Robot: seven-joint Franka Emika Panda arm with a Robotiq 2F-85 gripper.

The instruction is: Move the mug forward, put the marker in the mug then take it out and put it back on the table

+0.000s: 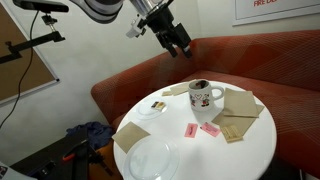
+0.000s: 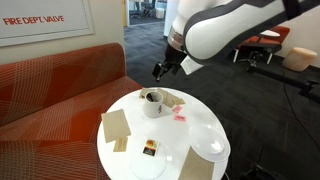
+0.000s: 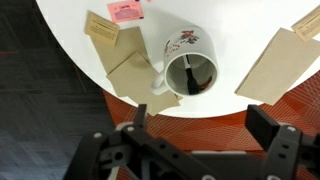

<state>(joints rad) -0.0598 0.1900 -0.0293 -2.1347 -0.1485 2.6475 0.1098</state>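
Observation:
The white mug [image 1: 205, 97] [image 2: 152, 104] with a dark and red print stands upright near the sofa-side edge of the round white table [image 1: 232, 150] [image 2: 176, 135]. In the wrist view the mug [image 3: 190, 62] lies just ahead of my jaws, and a thin dark stick-like shape shows inside it, possibly the marker. No marker lies on the table top that I can see. My gripper [image 1: 180, 44] [image 2: 160, 70] [image 3: 205, 125] hangs open and empty in the air above the table's edge and the sofa, a little behind the mug.
Brown napkins [image 3: 125, 60] [image 1: 240, 100] lie on both sides of the mug. Pink packets [image 1: 200, 129] sit mid-table. White plates [image 1: 150, 158] [image 2: 212, 140] rest toward the near side. A red sofa [image 1: 130, 85] curves round the table.

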